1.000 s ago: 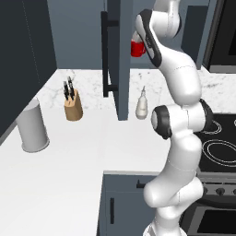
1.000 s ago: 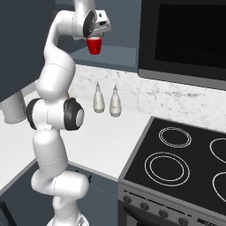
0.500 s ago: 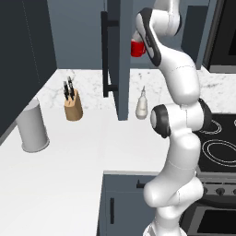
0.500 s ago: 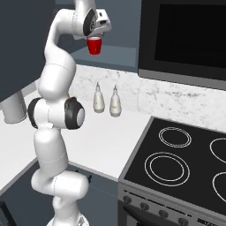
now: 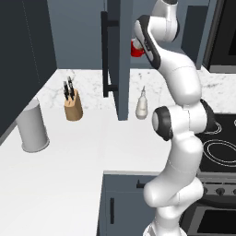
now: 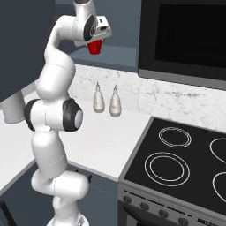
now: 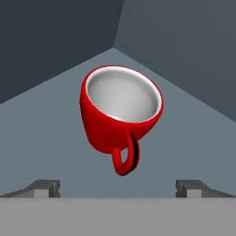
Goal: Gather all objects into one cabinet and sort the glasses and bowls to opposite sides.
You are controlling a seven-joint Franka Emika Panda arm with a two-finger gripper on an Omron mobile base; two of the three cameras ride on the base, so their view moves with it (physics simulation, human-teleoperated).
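Little changed against a second ago: cabinet door (image 5: 120, 55) open on the left, red mug (image 7: 120, 119) upright on the shelf (image 7: 60, 138) inside, near the back corner. Fingers (image 7: 46, 188) spread wide, released, apart from the mug on either side. Gripper (image 6: 98, 40) at the mug, up at the cabinet. Mug likely placed; others left to gather.

Red mug (image 7: 120, 116): glossy red outside, pale grey-white inside, one small loop handle with a dark inner edge. Upright, mouth open and empty. Standing on the plain slate-grey shelf (image 7: 55, 138) inside the blue-grey wall cabinet (image 5: 123, 60), near the back corner. Cabinet door open, long black bar handle (image 5: 105, 54) showing.
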